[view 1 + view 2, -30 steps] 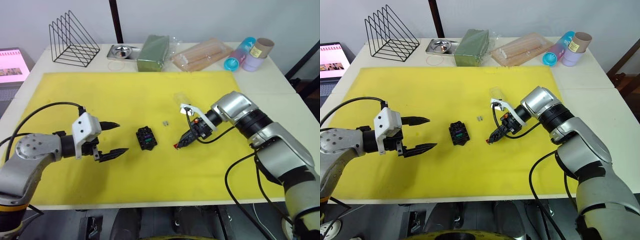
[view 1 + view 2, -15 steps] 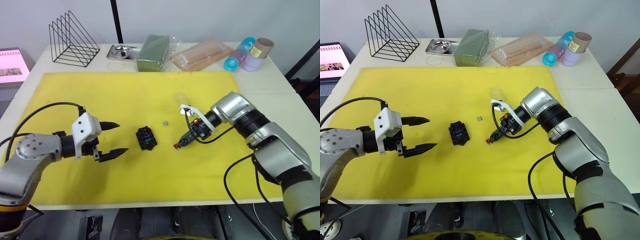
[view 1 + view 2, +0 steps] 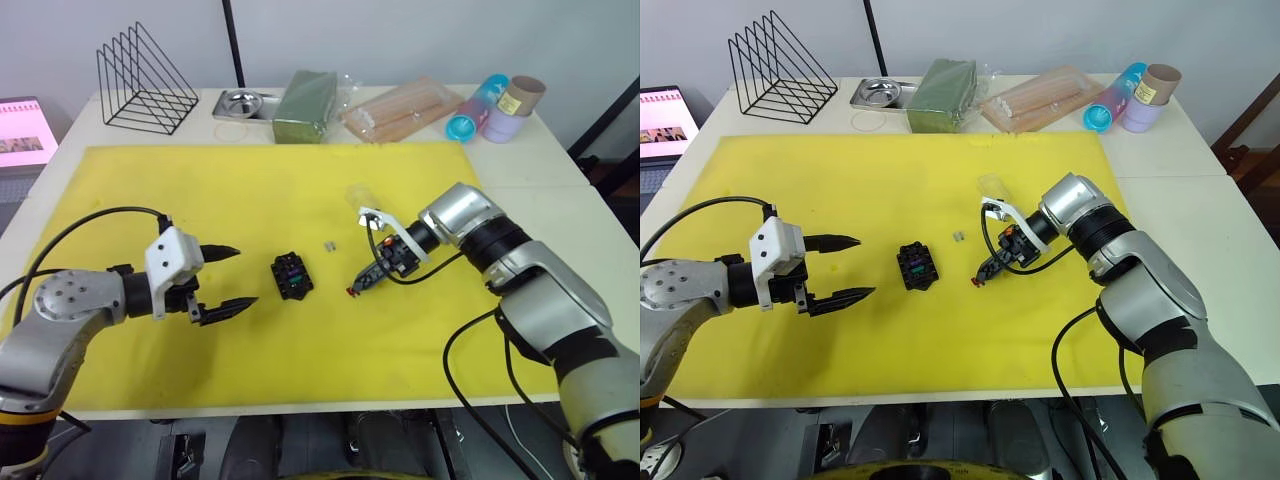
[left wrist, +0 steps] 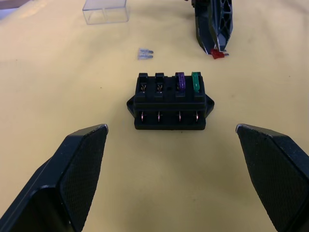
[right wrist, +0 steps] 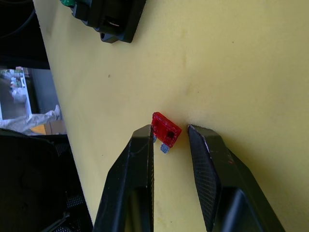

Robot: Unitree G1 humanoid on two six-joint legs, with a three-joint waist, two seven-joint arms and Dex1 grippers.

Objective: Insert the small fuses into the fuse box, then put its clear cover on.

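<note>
Right gripper (image 5: 169,140), fingers slightly apart, brackets the red fuse (image 5: 166,129) on the yellow mat, right of the fuse box (image 4: 170,101) holding purple and green fuses. Left gripper (image 3: 228,277) waits wide open. Next, pinching seems needed.

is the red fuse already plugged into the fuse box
No, the red fuse lies on the yellow mat between the right gripper's fingertips, apart from the fuse box.
</note>
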